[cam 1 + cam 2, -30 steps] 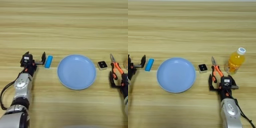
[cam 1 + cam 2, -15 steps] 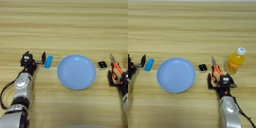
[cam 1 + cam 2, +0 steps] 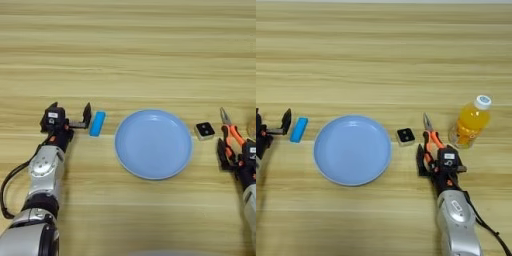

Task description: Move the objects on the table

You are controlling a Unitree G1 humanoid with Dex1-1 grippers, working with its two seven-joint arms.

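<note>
Comparing with a second ago, nothing on the table (image 3: 130,45) has shifted; the left arm stays where it was, the right has moved slightly. The left gripper (image 3: 70,118) rests at the left, fingers apart, one finger (image 3: 87,115) just beside the blue block (image 3: 97,123) without clearly touching it. The block's long axis runs near-to-far, tilted slightly right at its far end. The plate (image 3: 153,144) lies at centre, the small black-and-white piece (image 3: 405,136) just right of it. The right gripper (image 3: 432,161) sits over the pliers' orange handles (image 3: 432,142); whether it clamps them I cannot tell. The pliers lie lengthwise away from the robot, tip pointing far and slightly left. The bottle (image 3: 471,122) stands upright to their right.
</note>
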